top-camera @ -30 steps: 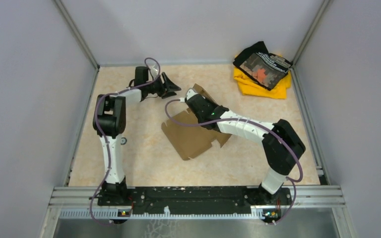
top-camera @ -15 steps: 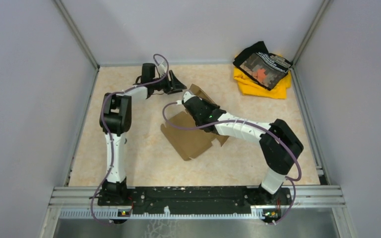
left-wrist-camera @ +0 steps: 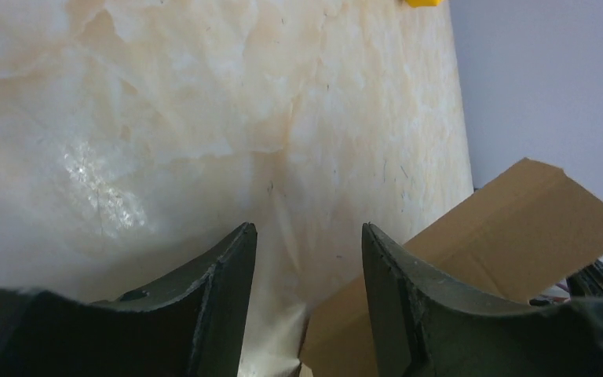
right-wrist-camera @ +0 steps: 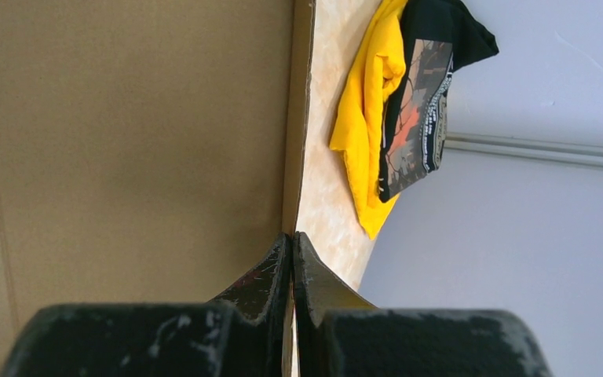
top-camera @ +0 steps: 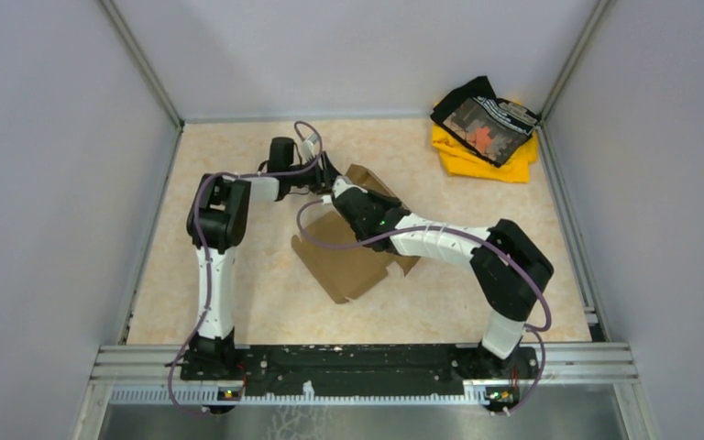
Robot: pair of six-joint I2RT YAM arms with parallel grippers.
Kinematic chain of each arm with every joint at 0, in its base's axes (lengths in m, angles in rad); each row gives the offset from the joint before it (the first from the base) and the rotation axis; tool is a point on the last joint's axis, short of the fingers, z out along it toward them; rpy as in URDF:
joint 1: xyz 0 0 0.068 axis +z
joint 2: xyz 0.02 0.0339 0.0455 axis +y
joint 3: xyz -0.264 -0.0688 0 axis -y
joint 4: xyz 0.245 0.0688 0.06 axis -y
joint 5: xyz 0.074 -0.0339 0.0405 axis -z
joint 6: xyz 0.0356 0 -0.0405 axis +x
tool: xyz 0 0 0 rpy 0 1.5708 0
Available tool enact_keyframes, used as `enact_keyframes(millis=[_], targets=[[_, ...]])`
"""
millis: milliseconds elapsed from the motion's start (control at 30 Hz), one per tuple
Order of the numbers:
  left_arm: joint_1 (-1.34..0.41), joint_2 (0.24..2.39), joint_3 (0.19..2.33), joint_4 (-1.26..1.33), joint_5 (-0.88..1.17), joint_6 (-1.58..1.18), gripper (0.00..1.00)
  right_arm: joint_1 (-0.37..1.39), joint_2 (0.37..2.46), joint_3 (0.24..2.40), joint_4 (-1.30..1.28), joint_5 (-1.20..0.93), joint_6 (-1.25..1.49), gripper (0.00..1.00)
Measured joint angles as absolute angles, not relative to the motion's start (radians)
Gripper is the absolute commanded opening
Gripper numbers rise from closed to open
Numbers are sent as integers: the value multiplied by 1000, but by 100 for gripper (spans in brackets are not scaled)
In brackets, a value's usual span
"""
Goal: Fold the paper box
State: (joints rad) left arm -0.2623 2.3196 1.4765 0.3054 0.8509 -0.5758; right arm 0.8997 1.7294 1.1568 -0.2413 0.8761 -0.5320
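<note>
Plain brown corrugated-cardboard paper box (top-camera: 353, 272) lies on pale marbled tabletop (top-camera: 275, 307) under right hand (right-wrist-camera: 293, 236), fingers together at raised flap (left-wrist-camera: 510, 228) edge, probably propping it; left hand (left-wrist-camera: 308, 228) apart, empty, flap just beside

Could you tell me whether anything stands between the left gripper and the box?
Nothing visible does: only bare table lies between the open left gripper and the box, whose raised flap is close beside it.
</note>
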Motion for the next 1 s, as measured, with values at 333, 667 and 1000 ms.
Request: enact_keyframes(millis=[333, 667, 1000], targets=[[-262, 2240, 1325, 486, 886, -607, 62, 918, 1729, 1120, -222, 944, -574, 0], [-262, 2204, 1230, 648, 919, -632, 66, 967, 1725, 1089, -200, 1038, -627, 0], [-262, 2173, 1110, 796, 945, -686, 67, 1026, 1725, 1021, -125, 1138, -686, 0]])
